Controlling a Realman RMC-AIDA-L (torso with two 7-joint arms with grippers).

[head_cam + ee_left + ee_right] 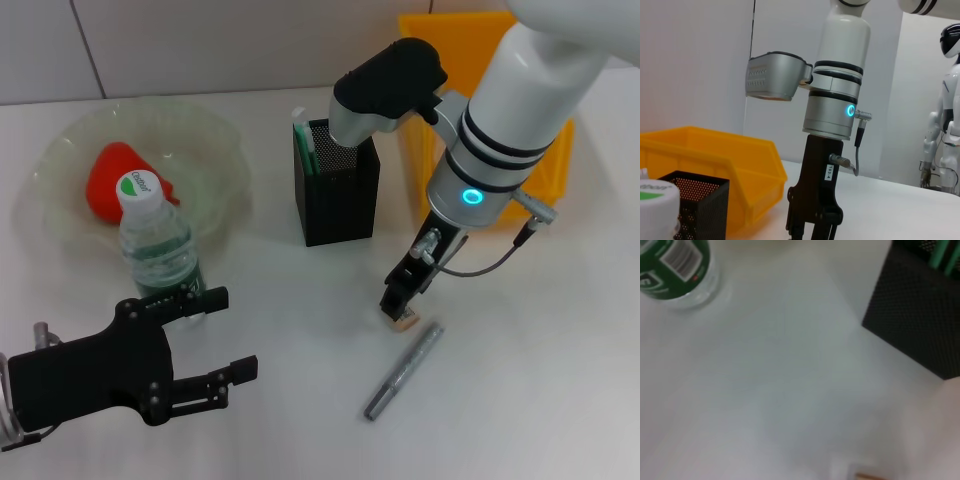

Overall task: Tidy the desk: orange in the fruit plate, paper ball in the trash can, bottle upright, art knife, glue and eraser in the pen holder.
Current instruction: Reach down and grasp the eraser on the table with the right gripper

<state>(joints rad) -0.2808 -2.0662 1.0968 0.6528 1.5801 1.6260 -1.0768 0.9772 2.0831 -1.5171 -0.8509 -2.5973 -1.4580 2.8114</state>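
Right gripper (402, 312) lowered at centre-right of frame, narrowed around tiny beige rectangular eraser (404, 323) on white table (300, 340), below tall black mesh pen holder (337, 185); judged liable to slip free if pinched off-centre; left gripper (205, 345) parked open, lower left.

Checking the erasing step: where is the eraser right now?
In the head view the eraser lies on the table right of centre, directly under the right gripper, in front of the pen holder and just behind the grey pen.
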